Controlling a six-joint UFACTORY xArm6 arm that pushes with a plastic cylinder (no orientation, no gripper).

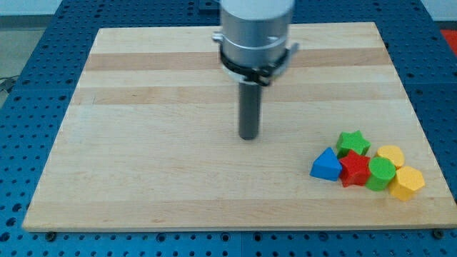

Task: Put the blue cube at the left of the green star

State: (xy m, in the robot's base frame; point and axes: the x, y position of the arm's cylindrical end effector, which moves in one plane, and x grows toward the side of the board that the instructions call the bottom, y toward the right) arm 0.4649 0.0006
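Note:
The green star [353, 142] lies at the view's lower right, at the top of a tight cluster of blocks. A blue block [326, 165] sits just below and to the left of the star; it looks like a triangular wedge, not a cube. My tip [248, 136] rests on the board near the middle, well to the left of the cluster and touching no block. No other blue block shows.
A red star [355, 170], a green cylinder [381, 173], a yellow cylinder [390, 155] and a yellow hexagon-like block [407, 183] pack the cluster's right side. The wooden board [143, 143] ends close below and to the right of them, on a blue perforated table.

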